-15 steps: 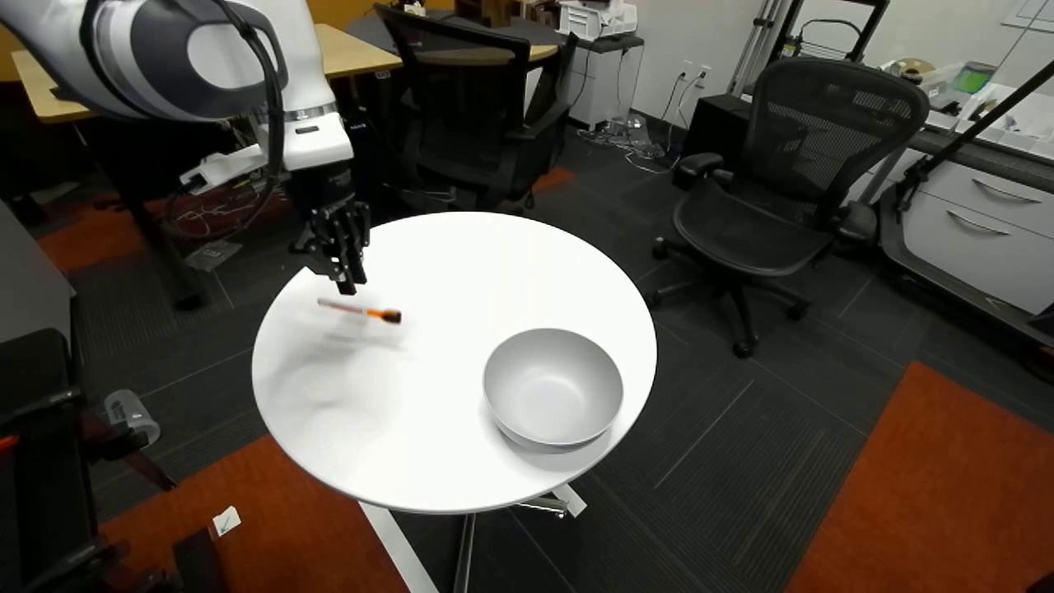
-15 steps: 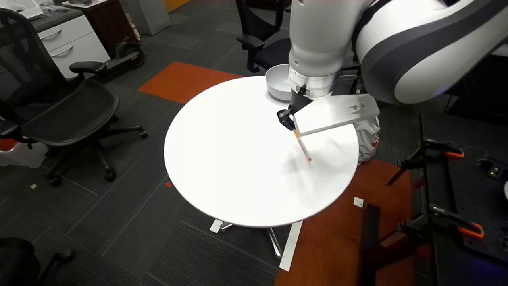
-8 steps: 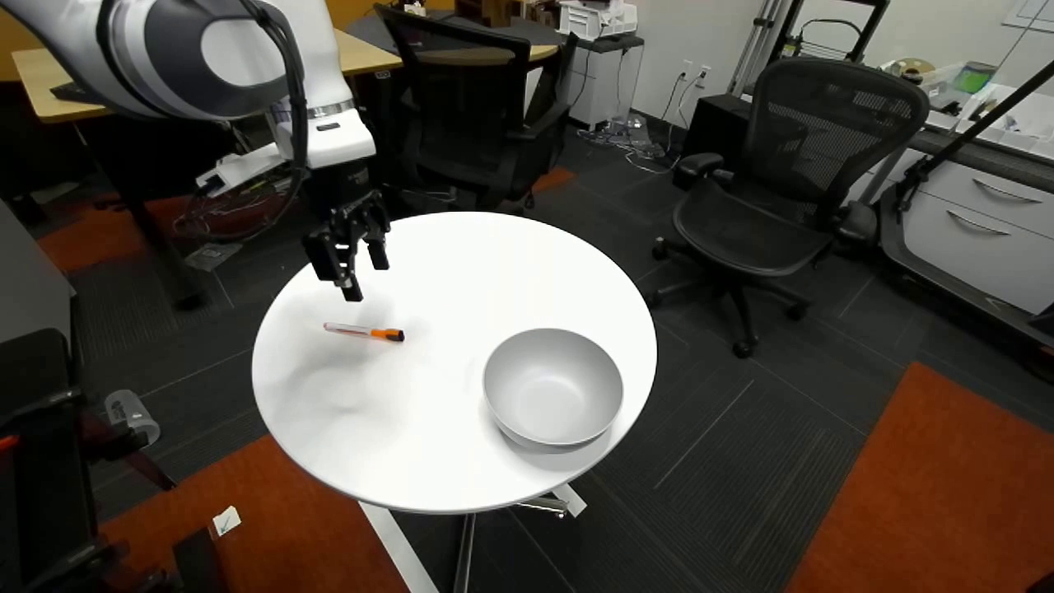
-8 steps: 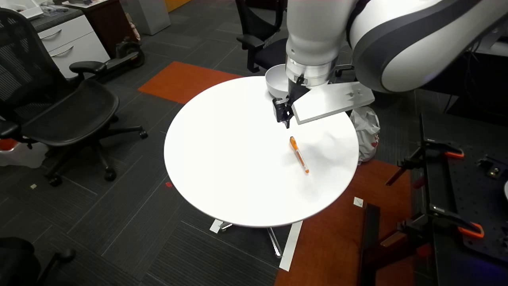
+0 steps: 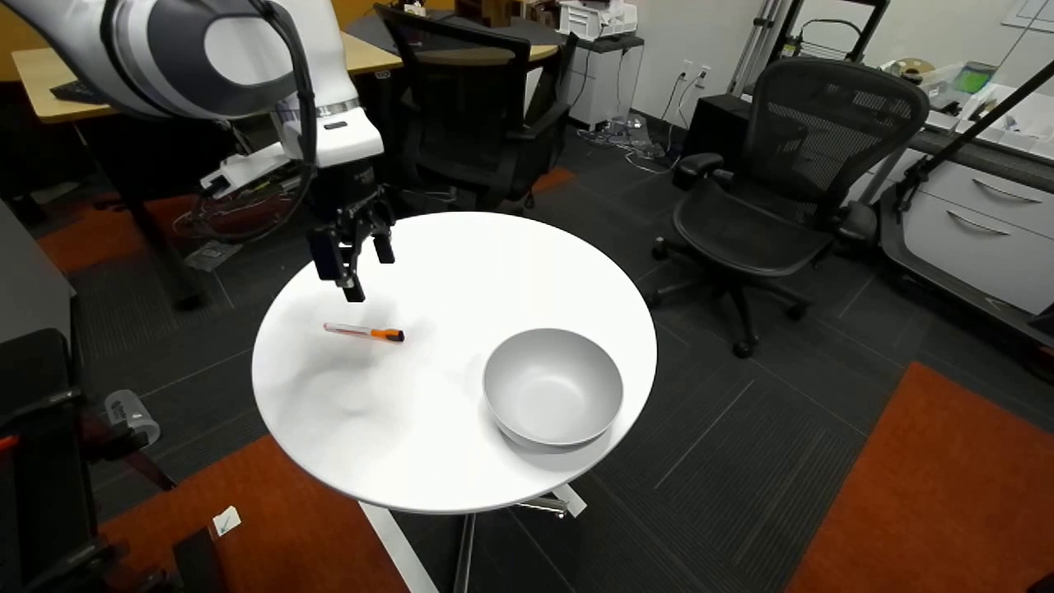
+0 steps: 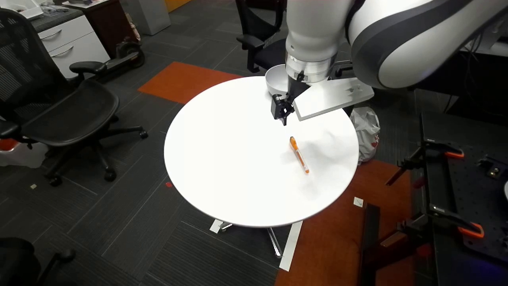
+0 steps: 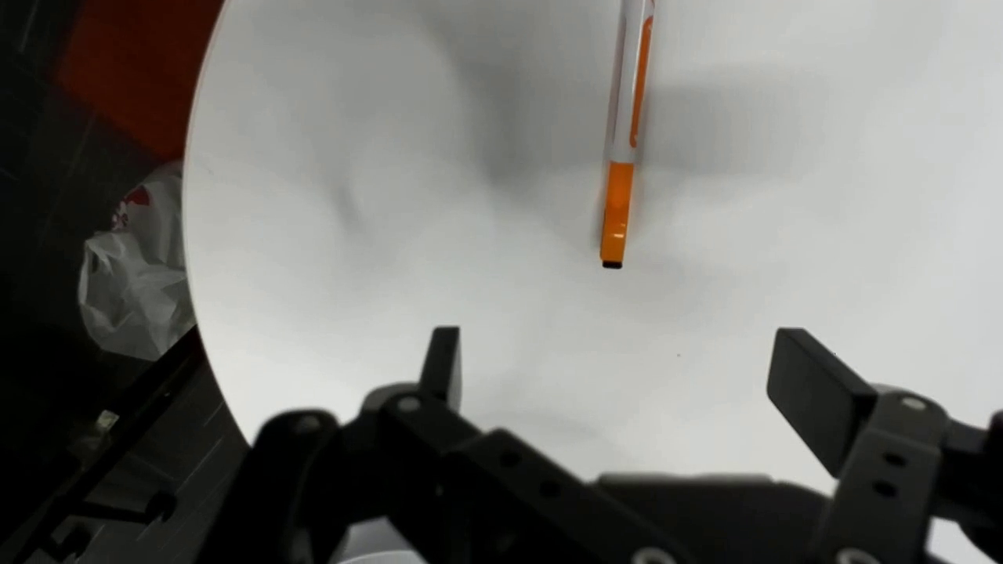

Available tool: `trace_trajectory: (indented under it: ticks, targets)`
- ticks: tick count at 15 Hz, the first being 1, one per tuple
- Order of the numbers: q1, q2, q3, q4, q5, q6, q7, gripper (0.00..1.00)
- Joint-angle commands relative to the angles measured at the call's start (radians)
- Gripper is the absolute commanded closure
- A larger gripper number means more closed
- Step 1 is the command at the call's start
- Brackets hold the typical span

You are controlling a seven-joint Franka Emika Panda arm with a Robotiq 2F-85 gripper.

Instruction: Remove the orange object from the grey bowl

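Note:
The orange object is a slim marker with a clear-white barrel, orange cap and dark tip. It lies flat on the white round table, outside the bowl, in both exterior views and as a marker in the wrist view. Above the table, close to its capped end, hovers my gripper, apart from it. In the wrist view the gripper is wide open, only bare table showing between its fingers. The grey bowl stands upright with nothing inside; an exterior view shows the bowl partly behind the arm.
The round table has a bare rim all around. Black office chairs stand on the floor beyond it. A plastic bag sits by the table's edge, and a black bench with clamps is nearby.
A second ago the marker was just below the gripper, blurred and off the table; it now rests on the tabletop. My jaws have opened, and the gripper has shifted slightly away from the marker.

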Motion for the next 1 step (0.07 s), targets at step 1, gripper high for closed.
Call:
trace_trajectory:
  ticks: [1]
  targets:
    - [0.007,0.001,-0.007,0.001,0.005,-0.001,-0.004,0.00]
